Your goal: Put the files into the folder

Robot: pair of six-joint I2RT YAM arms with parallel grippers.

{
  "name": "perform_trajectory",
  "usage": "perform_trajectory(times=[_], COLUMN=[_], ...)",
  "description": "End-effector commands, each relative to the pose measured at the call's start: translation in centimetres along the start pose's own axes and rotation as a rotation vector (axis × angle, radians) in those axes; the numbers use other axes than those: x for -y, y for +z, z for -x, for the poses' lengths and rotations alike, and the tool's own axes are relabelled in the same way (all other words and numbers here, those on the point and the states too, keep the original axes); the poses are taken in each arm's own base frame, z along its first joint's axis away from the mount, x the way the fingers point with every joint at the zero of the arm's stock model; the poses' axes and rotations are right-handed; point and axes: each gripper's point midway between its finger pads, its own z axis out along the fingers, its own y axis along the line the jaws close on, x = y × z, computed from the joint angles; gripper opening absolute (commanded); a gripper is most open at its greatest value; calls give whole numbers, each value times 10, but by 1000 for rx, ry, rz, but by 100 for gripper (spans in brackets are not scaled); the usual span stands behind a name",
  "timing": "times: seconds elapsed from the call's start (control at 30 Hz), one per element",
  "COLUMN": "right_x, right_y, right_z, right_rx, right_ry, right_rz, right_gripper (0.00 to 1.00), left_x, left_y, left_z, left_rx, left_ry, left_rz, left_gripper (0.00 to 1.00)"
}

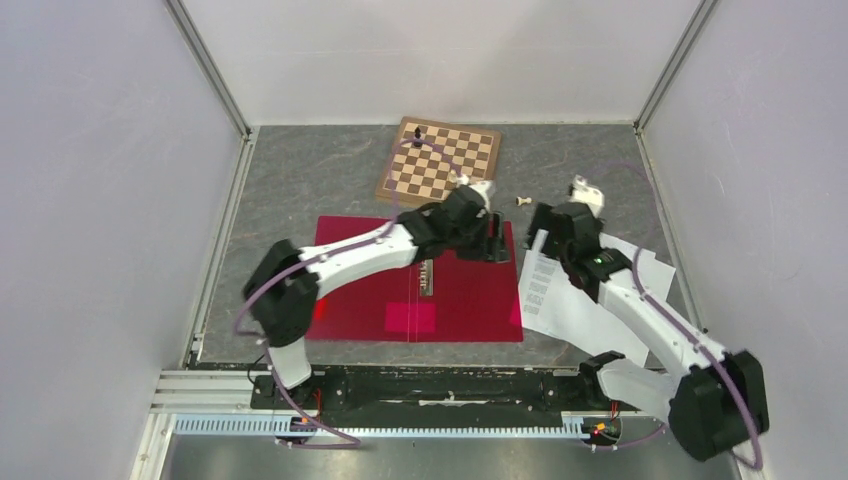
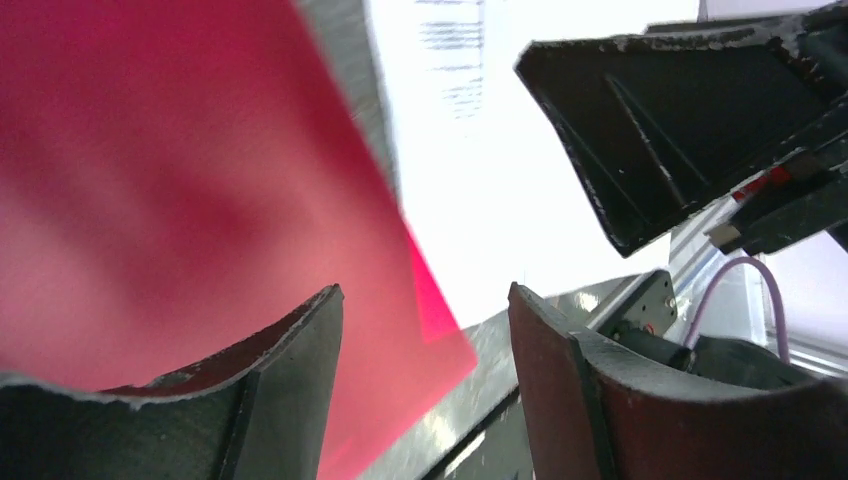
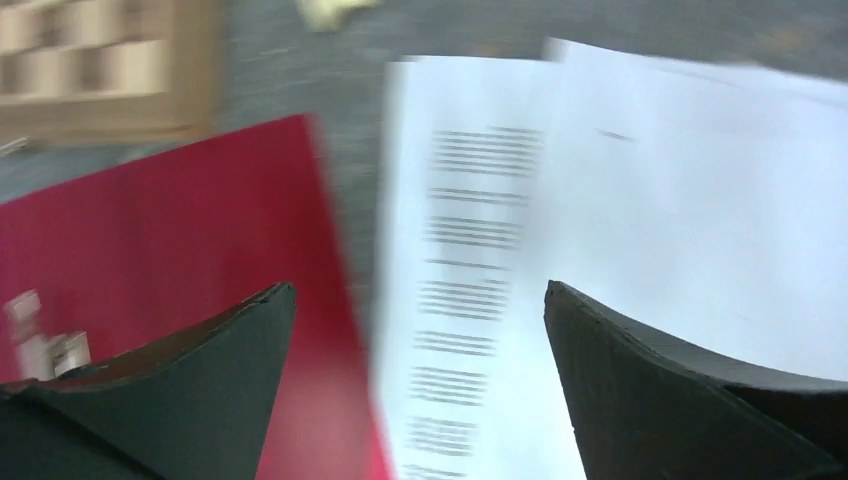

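The crimson folder point(image 1: 460, 300) lies open and flat in the middle of the table, with its metal clip point(image 1: 427, 275) by the centre fold. The files point(image 1: 585, 300), white sheets with printed text, lie overlapping just right of the folder. My left gripper point(image 1: 497, 240) is open and empty over the folder's far right corner. In the left wrist view, the left gripper point(image 2: 425, 330) has the folder point(image 2: 180, 180) and the files point(image 2: 480, 150) below it. My right gripper point(image 1: 543, 228) is open and empty above the files' far left corner. In the right wrist view, the right gripper point(image 3: 420, 295) spans the folder edge point(image 3: 180, 230) and the files point(image 3: 600, 200).
A wooden chessboard point(image 1: 440, 160) with one dark piece point(image 1: 418, 132) lies at the back. A small light chess piece point(image 1: 523, 201) lies on the grey table between the two grippers. Walls enclose the table on the left, back and right. The two grippers are close together.
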Motion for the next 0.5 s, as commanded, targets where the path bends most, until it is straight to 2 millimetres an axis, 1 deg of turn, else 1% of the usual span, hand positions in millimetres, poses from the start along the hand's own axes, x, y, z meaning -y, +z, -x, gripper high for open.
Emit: perform_trajectory(times=[0.0,0.03,0.1,0.17,0.2,0.27,0.37,0.47], right_x=[90,106,135,165,178,199,226,251], right_y=[-9,-10,-11,-11,-11,-10,-10,-13], right_z=[-17,-18,-21,-27,-32,-41,-53,-61], right_rx=[12,17,15,15,13,18,26,43], right_ry=[159,192,240,296,323,377,438,486], right_rz=[-232,-272,-351,-444,-484,-546,-611,-663], right_gripper=[98,98,98,98,98,98,98,98], left_x=[60,63,70,66,60,51,44,41], left_y=[57,70,88,105,113,126,141,153], left_z=[8,4,6,6,4,3,-3,-8], left_rx=[28,27,42,42,42,47,27,13], left_ry=[170,190,213,216,216,216,218,221], left_rz=[-145,-143,-145,-116,-88,-48,-24,-16], left_gripper=[69,69,70,70,70,71,71,71])
